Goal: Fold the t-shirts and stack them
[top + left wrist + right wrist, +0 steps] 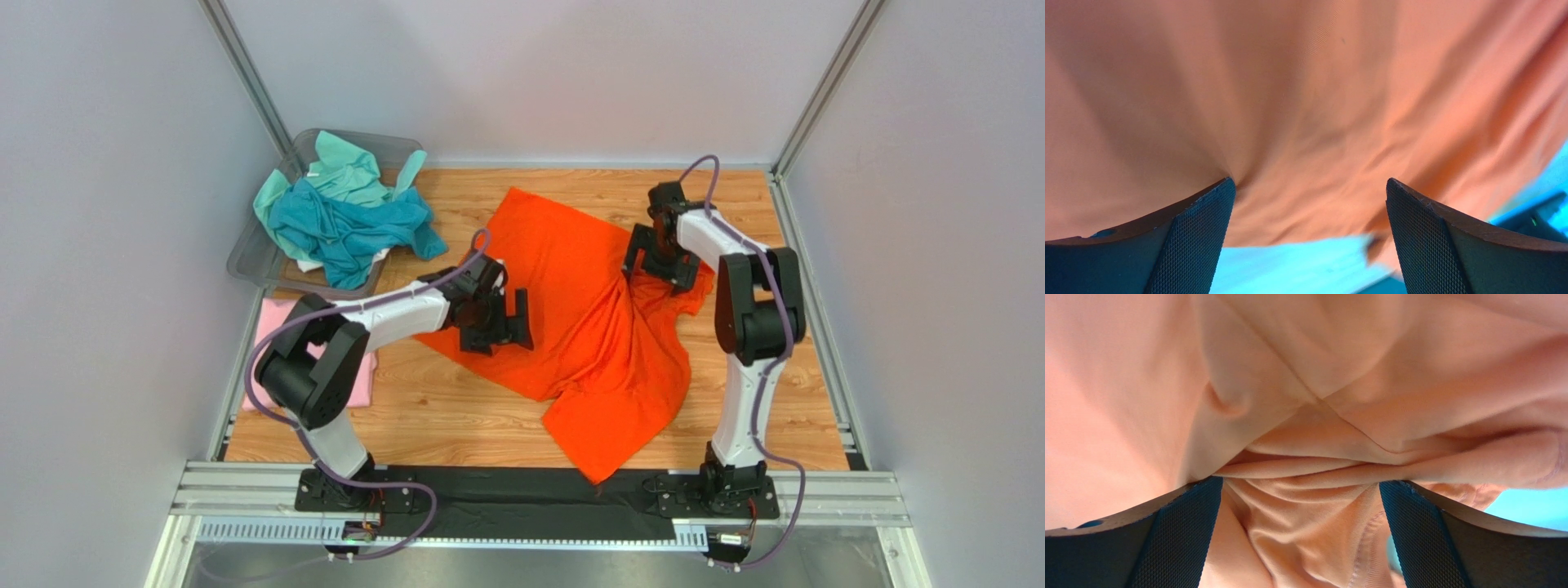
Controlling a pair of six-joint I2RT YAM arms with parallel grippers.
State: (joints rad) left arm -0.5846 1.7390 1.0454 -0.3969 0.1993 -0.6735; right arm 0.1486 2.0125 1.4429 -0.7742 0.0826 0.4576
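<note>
1. Top external view: your orange t-shirt (pixel 589 349) lies crumpled across the middle of the wooden table (pixel 466 410). One corner reaches toward the far edge and a lower flap droops toward the near edge.
2. Same view: the left gripper (pixel 505 331) sits low at the shirt's left border, and the right gripper (pixel 656 270) is down on its far right part, where the cloth is gathered into ridges.
3. Same view: the grey bin (pixel 252 257) stands in the far left corner. It holds a teal shirt (pixel 344 227), which spills over the rim, and a mint green shirt (pixel 350 165) heaped behind it. A pale pink shirt (pixel 276 321) lies flat at the left edge, partly under your left arm.
4. Left wrist view: you see both fingers (pixel 1198 245) standing well apart, with smooth orange cloth filling the gap and the frame above them. One fingertip presses into a shallow pucker. Nothing is pinched.
5. Right wrist view: the fingers (pixel 1425 539) are likewise spread wide. Thick folds and a hemmed edge of the orange shirt bunch in the space between the pads, and the pads have not come together on them.
</note>
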